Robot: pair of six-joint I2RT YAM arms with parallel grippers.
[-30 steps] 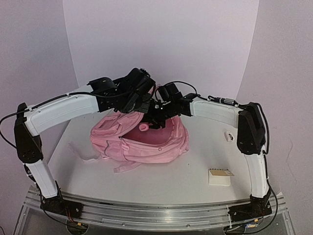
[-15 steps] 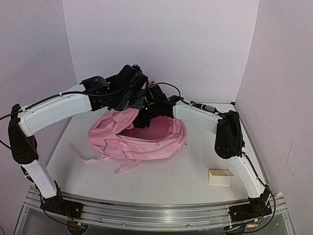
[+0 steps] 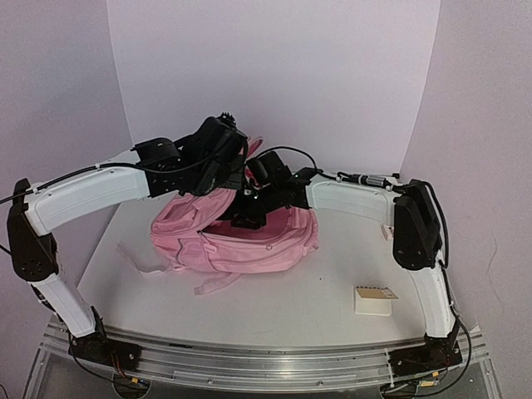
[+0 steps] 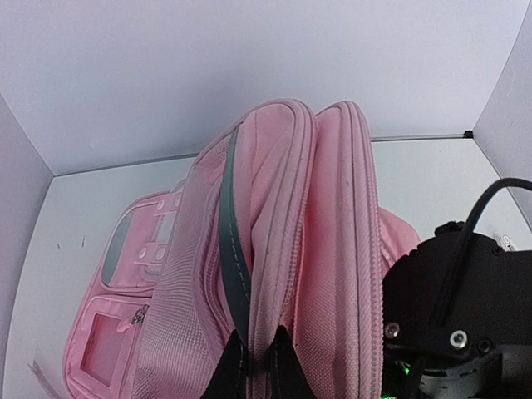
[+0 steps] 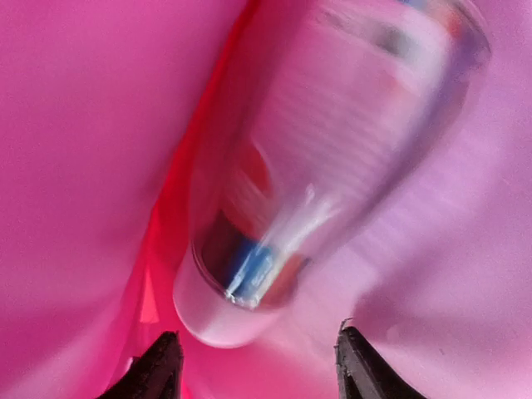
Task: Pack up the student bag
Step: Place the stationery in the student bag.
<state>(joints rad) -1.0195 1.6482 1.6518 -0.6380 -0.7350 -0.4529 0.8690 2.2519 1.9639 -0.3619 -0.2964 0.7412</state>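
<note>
While the left gripper (image 4: 253, 366) pinches a raised fold of it, the large soft pink fabric student bag (image 3: 249, 245) lies slumped at the middle of the flat white table (image 3: 316, 307), between the two arms. The left fingers are pressed together on the bag's upper edge, where a grey zip tape runs up beside thick corded piping. That edge stands lifted above the rest of the bag, so the mouth gapes toward the right arm. The lifted panel has a fine mesh weave. Lower down, the front carries pale window-like patches, round snaps and a small zip pull. Thin pink straps trail loose over the table at the bag's near left corner. The right gripper (image 5: 259, 366) reaches into the opening with its fingers apart and nothing between them, and smooth deep-pink lining fills its whole view. Just ahead of those fingertips lies a clear cylindrical plastic bottle (image 5: 316, 166) with blue and red marks, inside the bag and too blurred to read. Whether it touches either finger cannot be told. A small flat cream box (image 3: 374, 301) sits on the table near the right arm, well apart from the bag.
</note>
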